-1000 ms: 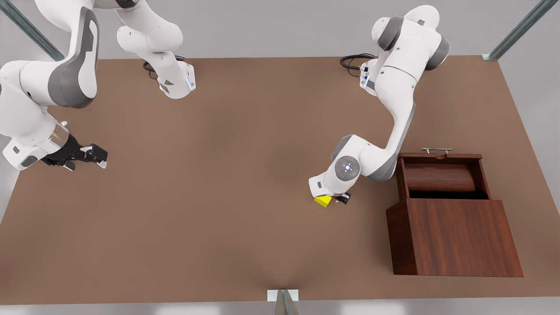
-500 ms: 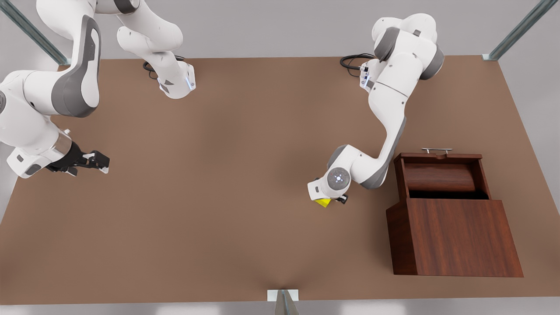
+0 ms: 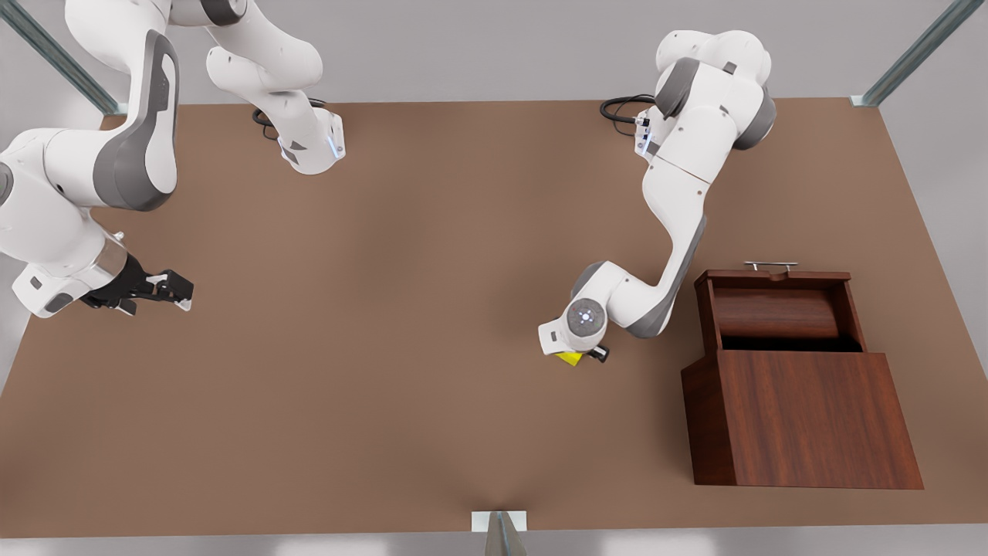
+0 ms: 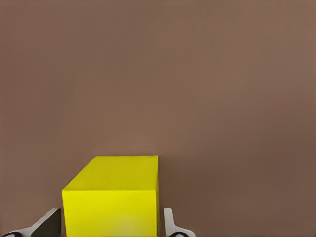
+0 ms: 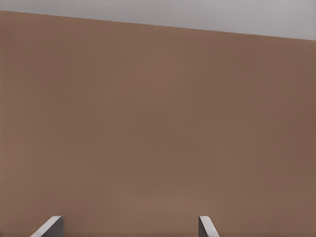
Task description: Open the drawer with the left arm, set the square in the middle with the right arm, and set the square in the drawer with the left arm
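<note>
The square point(image 3: 571, 358) is a small yellow cube resting on the brown tabletop, the middle point(image 3: 432, 309), just off the front view's right of centre. My left gripper point(image 3: 580, 355) has come down over it. In the left wrist view the square point(image 4: 111, 197) sits between the two fingertips point(image 4: 49, 224), which stand open close to its sides, with a thin gap at one side. The drawer point(image 3: 776, 313) of the wooden cabinet is slid out, its silver handle point(image 3: 770, 265) at the far end. My right gripper point(image 3: 171, 287) waits open above the table at the front view's left edge.
The dark wooden cabinet point(image 3: 803, 417) stands at the front view's right, near the front edge. Both arm bases point(image 3: 312, 150) sit along the table's far edge. A wide stretch of bare tabletop lies between the two arms.
The left arm has lowered and shifted slightly toward the front view's left, covering more of the square. The square has not moved. The right gripper has drifted only slightly.
</note>
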Robot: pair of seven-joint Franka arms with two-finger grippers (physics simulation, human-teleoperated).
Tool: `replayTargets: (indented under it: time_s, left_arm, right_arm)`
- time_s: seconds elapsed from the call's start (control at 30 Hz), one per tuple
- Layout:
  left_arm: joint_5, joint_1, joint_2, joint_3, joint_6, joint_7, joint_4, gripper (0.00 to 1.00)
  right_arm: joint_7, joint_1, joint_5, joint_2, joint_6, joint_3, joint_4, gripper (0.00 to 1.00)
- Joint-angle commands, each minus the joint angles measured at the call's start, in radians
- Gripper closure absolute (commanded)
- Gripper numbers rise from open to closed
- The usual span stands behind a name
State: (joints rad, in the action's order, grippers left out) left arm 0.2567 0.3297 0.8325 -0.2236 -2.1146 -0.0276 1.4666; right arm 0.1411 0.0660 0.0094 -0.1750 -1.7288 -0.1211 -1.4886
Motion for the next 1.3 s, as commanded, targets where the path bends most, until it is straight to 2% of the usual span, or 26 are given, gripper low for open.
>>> replayTargets:
  time_s: [0.0,0.03,0.07,0.1,0.23,1.0,1.27]
  left_arm:
    - [0.015,0.000,0.000,0.001,-0.001,0.000,0.000,0.00]
    - [0.015,0.000,0.000,0.000,-0.007,0.000,0.000,0.05]
    - [0.015,0.000,0.002,0.000,-0.008,0.000,0.000,0.15]
    - [0.015,0.000,0.004,0.000,-0.008,0.000,0.000,0.19]
    - [0.013,0.000,0.008,0.000,-0.013,-0.002,-0.002,0.25]
    - [0.012,0.012,-0.007,-0.002,0.022,-0.018,-0.037,0.28]
    - [-0.099,0.017,-0.268,-0.045,0.341,-0.002,-0.037,0.25]
  right_arm:
    - [0.000,0.000,0.000,0.000,0.000,0.000,0.001,0.00]
    - [0.000,0.000,0.000,0.000,0.000,0.000,0.001,0.00]
    - [0.000,0.000,0.000,0.002,0.000,0.000,0.001,0.00]
    - [0.000,0.000,0.000,0.002,0.000,0.000,0.001,0.00]
    - [0.000,0.000,0.000,0.002,0.000,0.000,0.001,0.00]
    - [0.000,0.001,0.001,-0.012,-0.002,0.000,0.025,0.00]
    - [-0.002,0.008,0.000,-0.014,-0.002,0.000,0.025,0.00]
